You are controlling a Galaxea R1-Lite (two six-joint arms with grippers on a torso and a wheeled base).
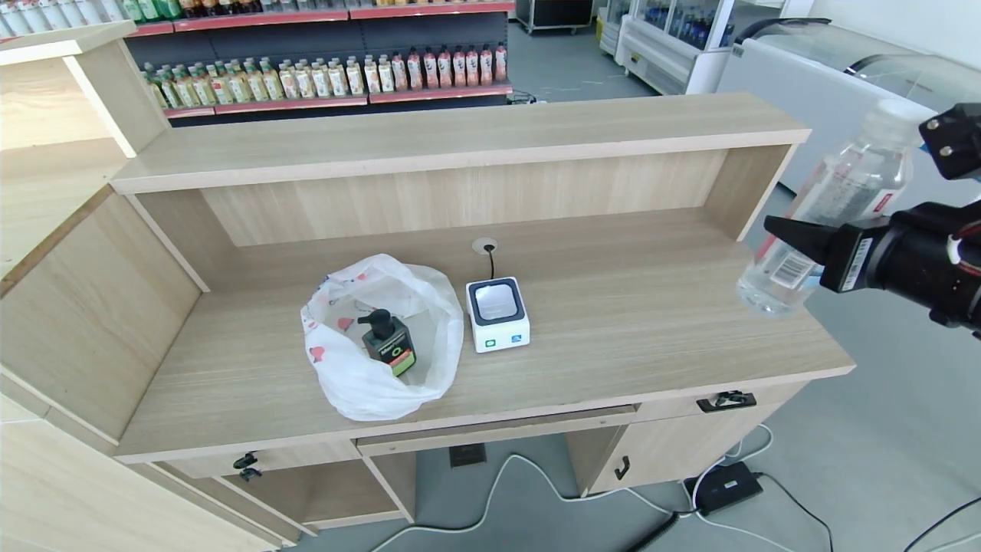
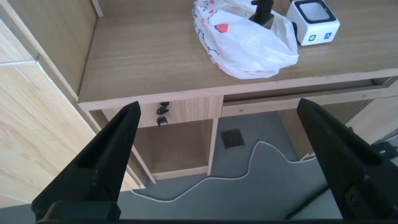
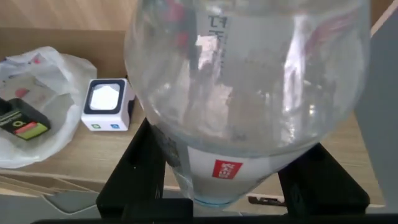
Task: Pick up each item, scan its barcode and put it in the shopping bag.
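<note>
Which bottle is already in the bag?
The dark pump bottle, sitting inside the white shopping bag. The clear water bottle is up in the right gripper instead.

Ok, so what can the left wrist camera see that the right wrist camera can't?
Only the left wrist view: the open left gripper. Only the right wrist view: the clear plastic water bottle held in the right gripper. Both: the white plastic shopping bag, the dark pump bottle inside it, and the small white square scanner.
</note>
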